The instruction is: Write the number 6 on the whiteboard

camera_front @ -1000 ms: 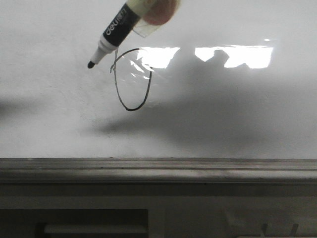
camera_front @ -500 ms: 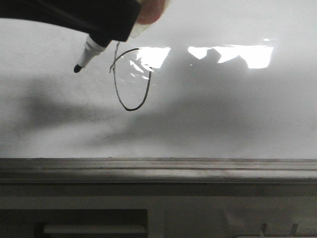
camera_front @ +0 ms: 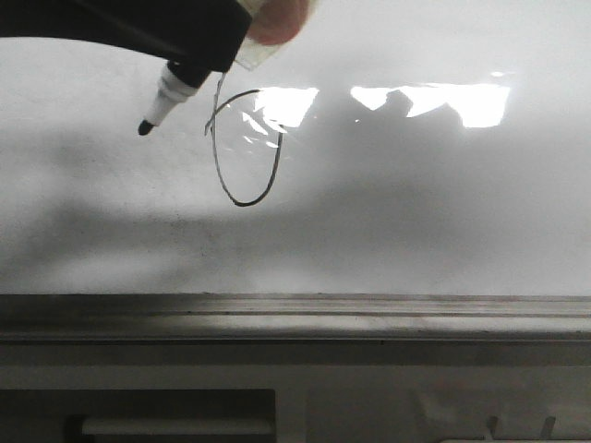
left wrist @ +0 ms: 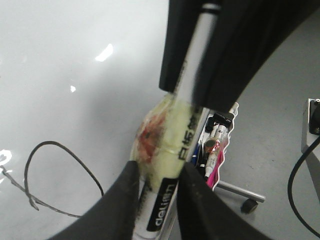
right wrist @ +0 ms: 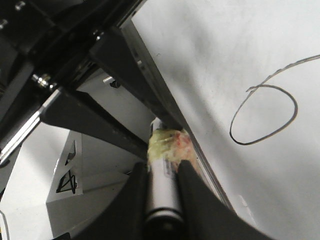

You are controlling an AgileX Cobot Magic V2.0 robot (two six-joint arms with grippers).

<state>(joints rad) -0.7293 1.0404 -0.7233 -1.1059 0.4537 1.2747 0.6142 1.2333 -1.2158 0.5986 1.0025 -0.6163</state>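
In the front view a dark arm section (camera_front: 129, 28) is reaching in from the upper left, and from under it a black-and-white marker (camera_front: 164, 100) is angling down to the left, its black tip hanging clear of any drawn line. Just to the right of that tip, the number 6 (camera_front: 245, 148) is showing on the whiteboard (camera_front: 416, 212) as a thin black figure: an oval loop with a curved stroke running up under the marker body, its upper right side overlapping a bright glare patch (camera_front: 286, 103). Along the board's near edge a grey metal ledge (camera_front: 295, 314) is running across the full width. In the left wrist view the left gripper (left wrist: 155, 200) is clamping the marker (left wrist: 172, 165) between its two dark fingers (left wrist: 117, 210), with yellowish tape carrying a reddish stain wrapped around the barrel; the drawn figure (left wrist: 55, 180) is lying beside it on the white surface, and a tray of pens (left wrist: 215, 145) is sitting on the floor beyond. In the right wrist view the right gripper (right wrist: 162, 185) is also closing on the same taped marker (right wrist: 162, 190), with the loop (right wrist: 265, 115) showing on the board just beside it.
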